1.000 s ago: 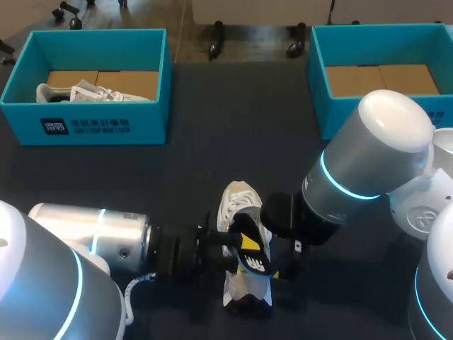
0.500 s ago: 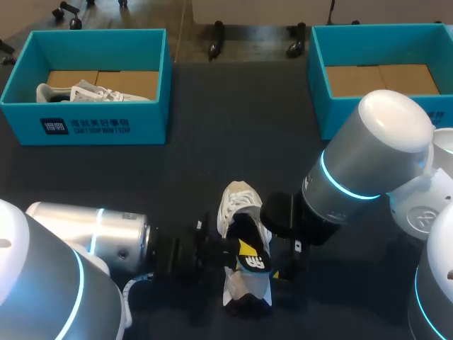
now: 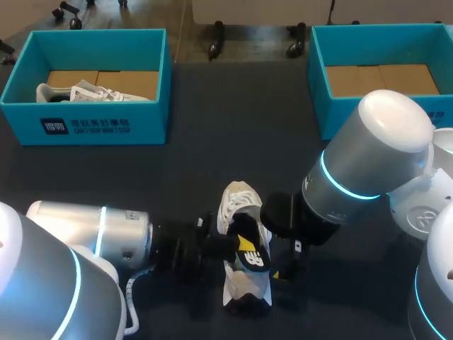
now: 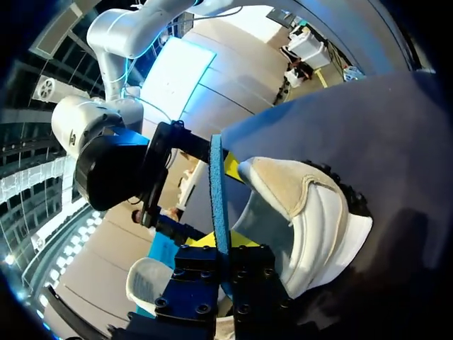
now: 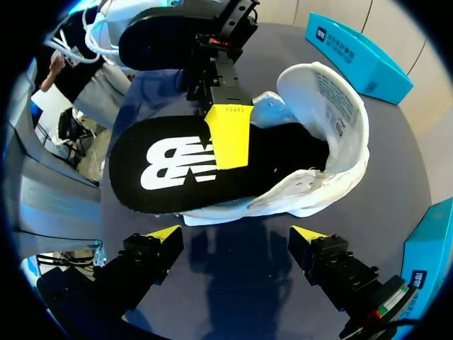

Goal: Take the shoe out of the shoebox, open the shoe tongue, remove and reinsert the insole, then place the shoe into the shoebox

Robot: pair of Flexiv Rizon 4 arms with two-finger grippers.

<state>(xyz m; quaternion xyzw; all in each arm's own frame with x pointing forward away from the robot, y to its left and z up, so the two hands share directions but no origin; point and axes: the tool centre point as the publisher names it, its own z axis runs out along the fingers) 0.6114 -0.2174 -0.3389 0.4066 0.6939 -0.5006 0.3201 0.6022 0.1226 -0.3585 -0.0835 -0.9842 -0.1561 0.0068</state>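
White logo on black insole [image 5: 177, 166]; white print line on teal shoebox [image 3: 152, 113] front; small print inside shoe [image 5: 333, 92] illegible

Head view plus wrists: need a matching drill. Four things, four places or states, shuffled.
1. insole
2. shoe
3. left shoebox
4. right tool

a. open, nothing in it
b. holds a second white shoe
c. on the table, between the arms
d. clamped in the left tool

Pairs: 1-d, 2-c, 3-b, 4-a
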